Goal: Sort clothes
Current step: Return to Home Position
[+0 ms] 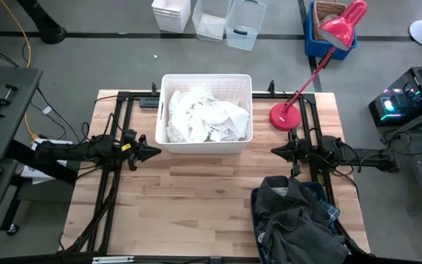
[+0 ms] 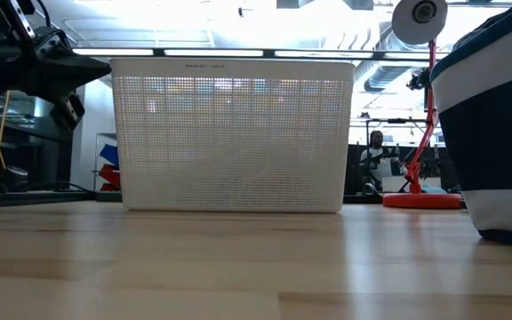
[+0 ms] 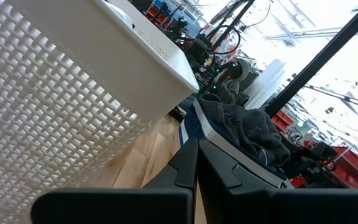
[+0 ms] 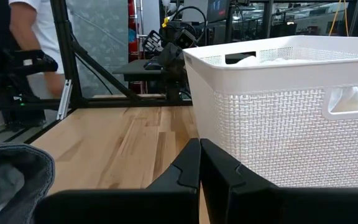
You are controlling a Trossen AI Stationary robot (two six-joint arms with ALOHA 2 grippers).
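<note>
White clothes [image 1: 204, 121]: heaped in the white basket [image 1: 207, 149] at the far middle of the table [image 1: 196, 205].
Dark clothes [image 1: 295, 216]: grey and plaid pieces mounded above the rim of the navy bin [image 2: 505, 169], near right corner.
Left gripper [image 1: 154, 152]: fingers pressed together, empty, just beside the basket's near left corner.
Right gripper [image 1: 277, 151]: fingers together, empty, near the red lamp [image 1: 286, 116].
Risk: a wide homeward swing could nudge the basket or clip the lamp, and the overfull bin may shed a garment.

Left arm [image 1: 86, 149], right arm [image 1: 350, 155] matte black; yellow tag [image 1: 126, 146] by left gripper [image 1: 154, 152]; jaws angular, dark
</note>
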